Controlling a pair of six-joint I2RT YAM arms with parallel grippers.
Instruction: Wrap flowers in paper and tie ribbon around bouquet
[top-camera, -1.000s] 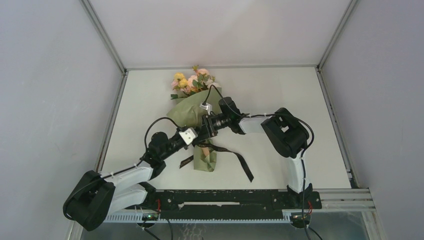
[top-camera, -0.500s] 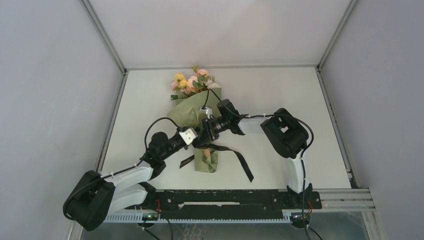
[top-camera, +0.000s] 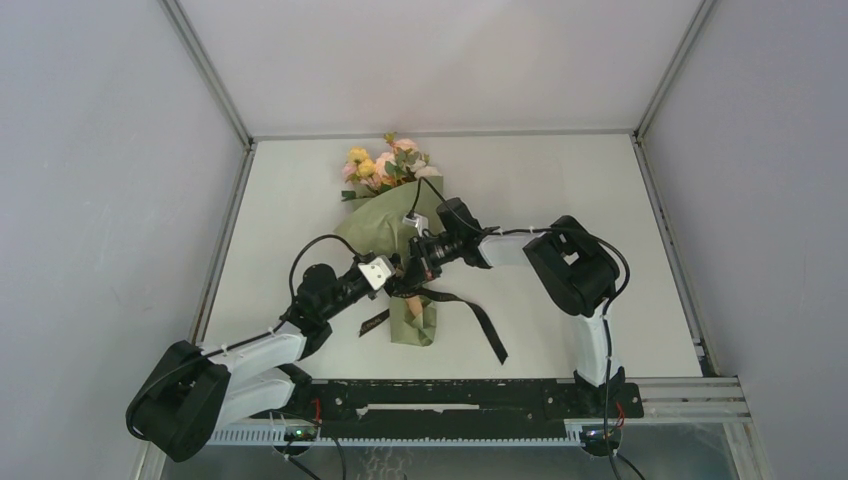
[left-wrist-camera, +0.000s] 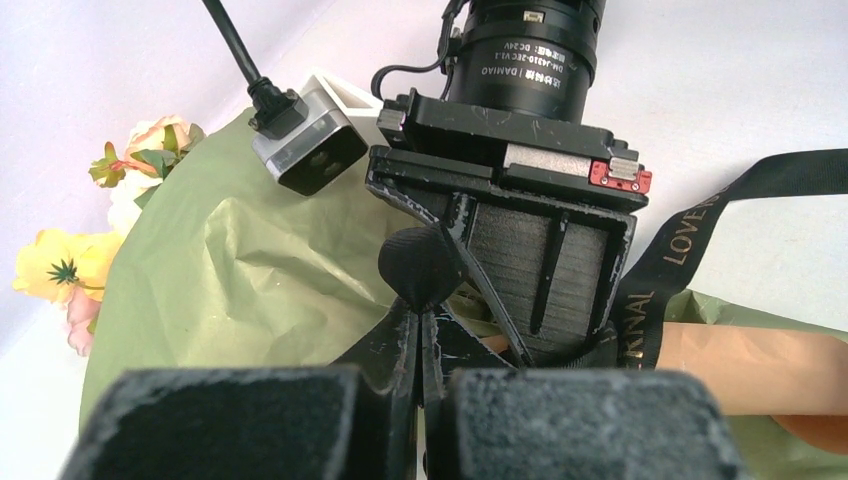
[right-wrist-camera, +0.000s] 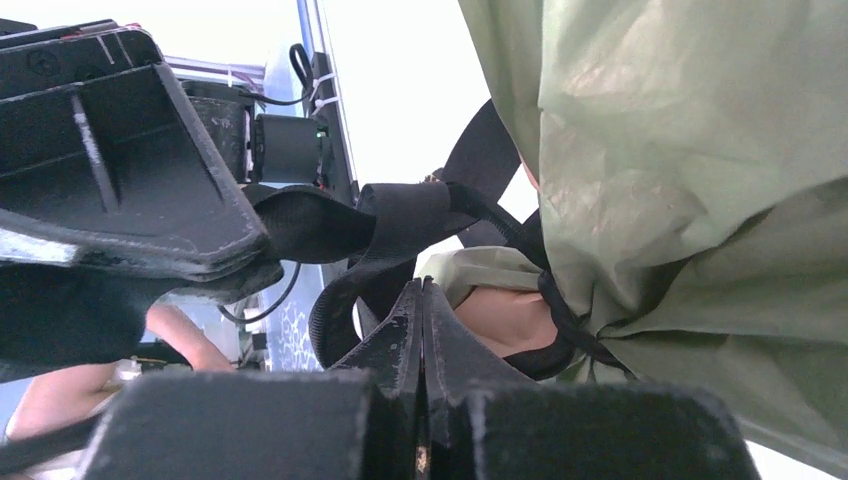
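— Which step are you on?
— The tying, I'd judge. The flowers (top-camera: 380, 165) are already rolled in the paper (top-camera: 365, 225). The bouquet (top-camera: 412, 322) lies on the desk (top-camera: 560, 190), heads away from you, with the ribbon (left-wrist-camera: 690, 238) looped at its narrow neck. Just left of that neck your left jaws are pinched shut on the ribbon.
— And the right?
— Your right jaws, just right of the neck, are closed flat beside a ribbon loop; I cannot tell if they caught it. A second ago they stood open; the bouquet has not shifted. Further right, the ribbon's free tail trails over the desk.
— Next?
— Probably draw the ends apart to cinch the knot, gently, so the paper doesn't tear.
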